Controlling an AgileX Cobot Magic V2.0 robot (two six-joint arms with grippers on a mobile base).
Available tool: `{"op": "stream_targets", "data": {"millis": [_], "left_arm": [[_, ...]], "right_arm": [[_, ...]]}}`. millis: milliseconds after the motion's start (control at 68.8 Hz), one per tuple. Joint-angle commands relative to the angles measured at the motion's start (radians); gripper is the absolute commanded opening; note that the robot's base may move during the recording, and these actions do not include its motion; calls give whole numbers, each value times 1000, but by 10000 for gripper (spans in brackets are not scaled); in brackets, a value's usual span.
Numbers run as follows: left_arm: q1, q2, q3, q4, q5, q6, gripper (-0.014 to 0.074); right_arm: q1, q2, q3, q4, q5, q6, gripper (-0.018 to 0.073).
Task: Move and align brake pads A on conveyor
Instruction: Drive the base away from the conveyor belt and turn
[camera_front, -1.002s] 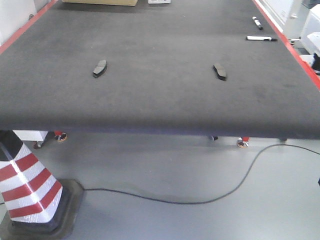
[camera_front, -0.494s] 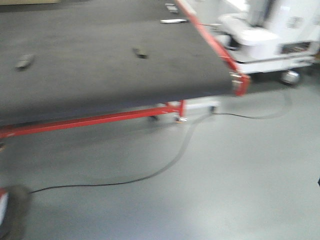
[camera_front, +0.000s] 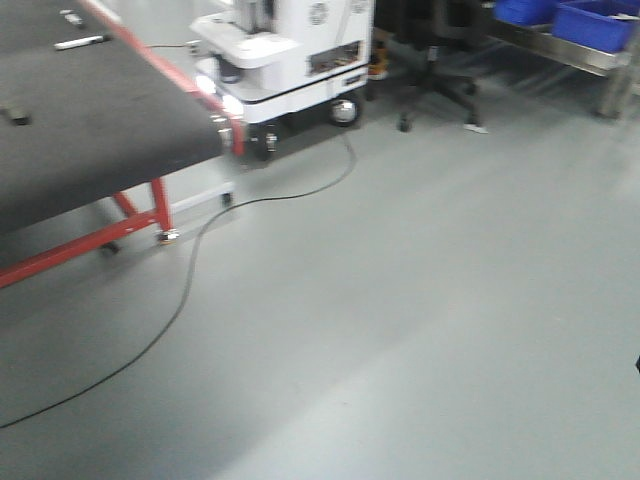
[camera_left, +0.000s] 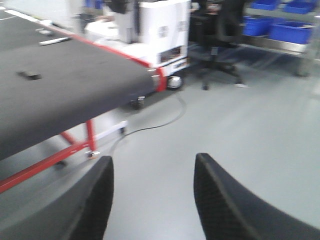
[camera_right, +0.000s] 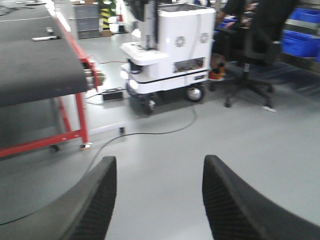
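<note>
- The left claw (camera_left: 152, 200) is sitting at the bottom of the left wrist view with its two black textured fingers (camera_left: 95, 200) spread wide. It is gripping nothing, and only the bare grey floor (camera_left: 165, 145) is showing in the gap.
- The right claw (camera_right: 157, 200) is spread just as wide and is also empty, hanging low in its own view over the same floor.
- Neither claw is hanging over the belt. The wide, dark grey, felt-like conveyor with red frame edges (camera_front: 90, 140) is lying in the upper left of every frame, well apart from both.
- One small, flat, dark brake pad (camera_front: 14, 115) is lying on the belt at the far left edge of the front view. It is too blurred to tell its heading, and the other pads are not showing.
- A white marker pen (camera_front: 80, 42) is lying near the red edge at the top left.
- Past the roller end, a white boxy wheeled cart (camera_front: 290, 50) is standing. A black cable (camera_front: 190, 290) is trailing over the floor, and blue plastic bins (camera_front: 590, 18) are sitting at the upper right.
- Judging from this, the robot is travelling or repositioning rather than grasping. The next move is to keep turning right, further away from the belt.
</note>
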Motion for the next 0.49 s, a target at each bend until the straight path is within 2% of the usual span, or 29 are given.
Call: {"op": "stream_targets", "data": {"millis": [0,479], "left_arm": [[0,12,-27,-15,-80,-3,343],[0,12,-27,-15,-80,-3,343]], "right_arm": [[0,10,-27,-3,-71,-6,370],[0,10,-27,-3,-71,-6,370]]}}
